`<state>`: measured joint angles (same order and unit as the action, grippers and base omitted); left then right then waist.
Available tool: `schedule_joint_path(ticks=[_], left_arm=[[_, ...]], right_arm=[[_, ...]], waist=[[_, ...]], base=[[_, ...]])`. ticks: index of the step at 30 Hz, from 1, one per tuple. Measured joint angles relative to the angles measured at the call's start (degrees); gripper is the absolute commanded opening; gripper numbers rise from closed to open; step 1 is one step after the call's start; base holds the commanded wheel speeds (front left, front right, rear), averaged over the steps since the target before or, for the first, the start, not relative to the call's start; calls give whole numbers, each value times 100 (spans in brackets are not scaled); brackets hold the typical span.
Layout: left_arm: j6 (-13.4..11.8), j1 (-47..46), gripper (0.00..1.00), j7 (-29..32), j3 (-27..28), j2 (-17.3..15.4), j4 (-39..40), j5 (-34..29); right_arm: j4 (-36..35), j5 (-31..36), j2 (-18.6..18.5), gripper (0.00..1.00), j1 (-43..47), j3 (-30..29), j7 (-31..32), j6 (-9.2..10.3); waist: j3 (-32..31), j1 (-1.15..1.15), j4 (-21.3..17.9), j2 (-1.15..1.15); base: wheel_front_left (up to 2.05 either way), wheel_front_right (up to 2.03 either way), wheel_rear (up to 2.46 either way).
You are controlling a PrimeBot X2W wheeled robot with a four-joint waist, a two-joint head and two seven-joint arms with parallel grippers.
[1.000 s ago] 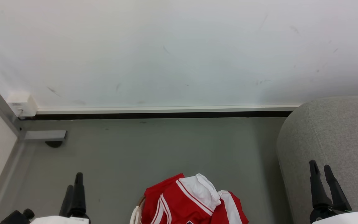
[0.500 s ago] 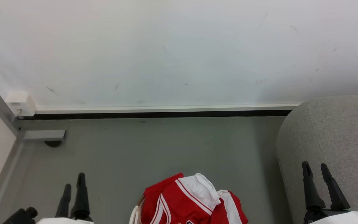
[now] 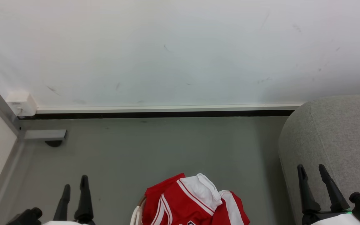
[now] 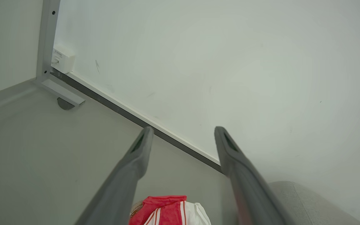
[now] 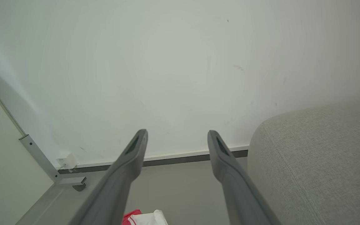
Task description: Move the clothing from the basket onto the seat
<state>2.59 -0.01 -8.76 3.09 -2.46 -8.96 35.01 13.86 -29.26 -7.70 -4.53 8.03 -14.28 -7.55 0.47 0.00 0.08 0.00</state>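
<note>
The clothing (image 3: 194, 200), bright red with white panels and stripes, is heaped at the bottom middle of the head view. It spills over the basket (image 3: 135, 215), of which a white rim edge peeks out on the heap's left. The light-grey seat (image 3: 339, 137) rises at the right. My left gripper (image 3: 75, 181) hangs open over the floor, left of the heap. In front of the seat's side my right gripper (image 3: 311, 167) is open too. The left wrist view has the clothing (image 4: 167, 211) low between its fingers (image 4: 137, 153). The right wrist view catches the clothing (image 5: 144, 218) and the seat (image 5: 317, 156).
A white wall (image 3: 180, 53) with a white and black skirting strip (image 3: 167, 112) closes the far side. A grey metal post with a foot (image 3: 44, 136) and a small white box (image 3: 19, 103) stand in the left corner. Grey floor (image 3: 155, 150) lies between wall and basket.
My right gripper has slid left and down in the head view. The left gripper has turned a little and its two fingers now show side by side.
</note>
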Motion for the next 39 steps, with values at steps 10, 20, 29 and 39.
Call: schedule_joint_path(ticks=[10,20,29,39], left_arm=[[41,36,100,-143,-14,-3,-7,-622],[143,81,100,-285,-70,-7,-23,-1139],[218,121,100,-380,-115,-9,-82,-1539],[301,133,100,-489,-133,-13,-142,-1968]], right_arm=[[76,595,93,100,1,-105,-27,0],[169,985,212,100,5,-230,-41,0],[269,1206,286,100,18,-331,-43,0],[364,1541,391,100,17,-397,-44,0]], waist=[[6,0,3,0],[-5,0,-30,0],[5,0,-60,0],[5,0,-89,0]], base=[[0,0,0],[0,0,0],[0,0,0],[0,0,0]])
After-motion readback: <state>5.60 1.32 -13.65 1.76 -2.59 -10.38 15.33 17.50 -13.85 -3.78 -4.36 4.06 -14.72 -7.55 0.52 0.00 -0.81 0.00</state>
